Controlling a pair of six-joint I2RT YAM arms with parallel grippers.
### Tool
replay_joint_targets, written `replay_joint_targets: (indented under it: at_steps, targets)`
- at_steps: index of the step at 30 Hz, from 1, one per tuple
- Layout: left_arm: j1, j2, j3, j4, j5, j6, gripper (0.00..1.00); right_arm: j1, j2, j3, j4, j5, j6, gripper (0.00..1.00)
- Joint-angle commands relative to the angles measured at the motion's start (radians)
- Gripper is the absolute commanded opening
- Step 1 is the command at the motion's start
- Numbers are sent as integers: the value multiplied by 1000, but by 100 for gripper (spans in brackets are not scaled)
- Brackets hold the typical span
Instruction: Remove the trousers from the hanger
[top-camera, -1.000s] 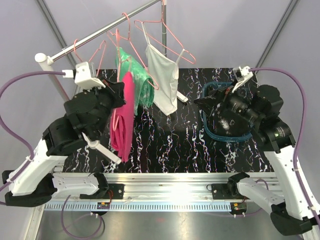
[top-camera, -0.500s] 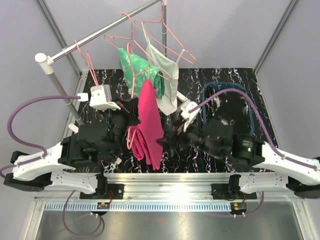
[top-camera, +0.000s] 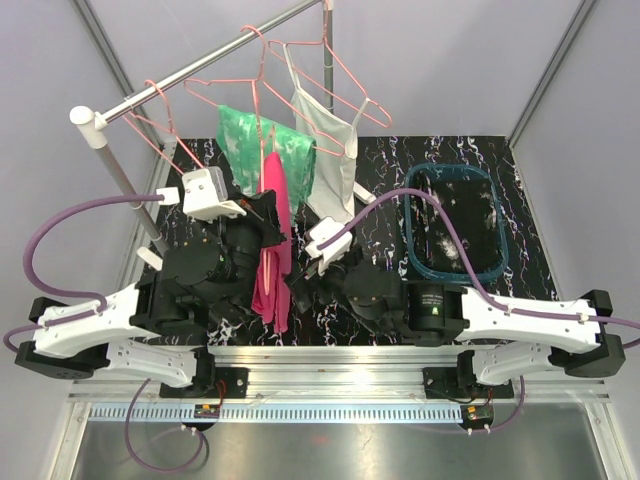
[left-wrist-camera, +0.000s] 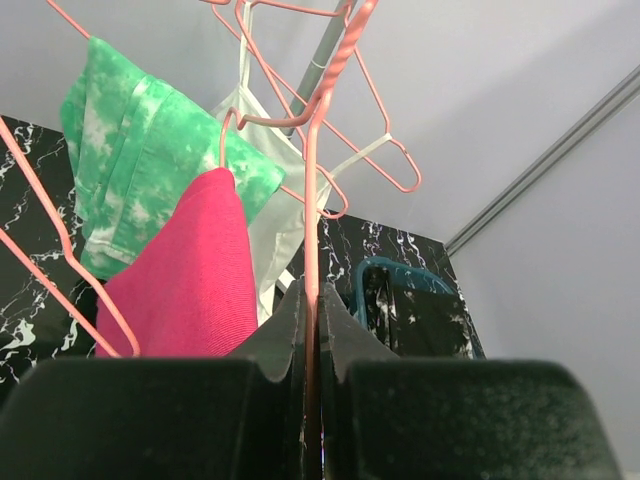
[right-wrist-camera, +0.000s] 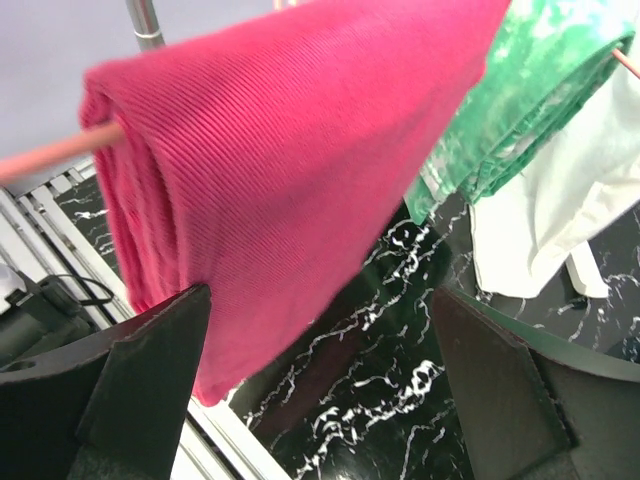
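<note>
- The left tool (left-wrist-camera: 310, 300) is clamped narrow on the thin wire of a pink hanger (left-wrist-camera: 312, 200); the wire runs straight up between its two jaws.
- The pink trousers (top-camera: 272, 260) are folded over that hanger and hang just right of the left tool (top-camera: 268, 212), at the near-left part of the bench (top-camera: 400, 150).
- I cannot tell whether this hanger's hook rests on the rail (top-camera: 200, 65).
- The right tool (right-wrist-camera: 320, 295) stands wide, gripping nothing, and the pink trousers (right-wrist-camera: 280, 150) fill the space just ahead of and above its two spread fingers (right-wrist-camera: 150, 370).
- From above, the right tool (top-camera: 300, 290) points left, close against the right side of the pink cloth; contact cannot be made out.
- The green trousers (top-camera: 262, 150) hang from another pink hanger on the rail, farther back than the pink pair and above it.
- In the left wrist view the green trousers (left-wrist-camera: 130, 150) sit up and left of the pink trousers (left-wrist-camera: 185, 270), overlapping them.
- A white tank top (top-camera: 330, 165) hangs just right of the green pair.
- A blue basket (top-camera: 410, 235) lies at the right of the bench, well apart from both tools.
</note>
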Motion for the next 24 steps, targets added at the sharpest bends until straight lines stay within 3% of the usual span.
replay_joint_targets:
  at_steps: [1, 5, 18, 24]
  targets:
    - [-8, -26, 64, 135, -26, -12, 0, 7, 32, 74, 71, -11, -12, 99]
    - [-6, -32, 61, 137, -32, -7, 0, 7, 27, 62, 109, -111, 19, 99]
    - [-8, -64, 38, 102, -17, -43, 0, -2, 134, 140, 116, 77, -13, 100]
    - [-8, -75, 29, 102, -24, -30, 0, -13, 141, 127, 94, 101, -65, 95]
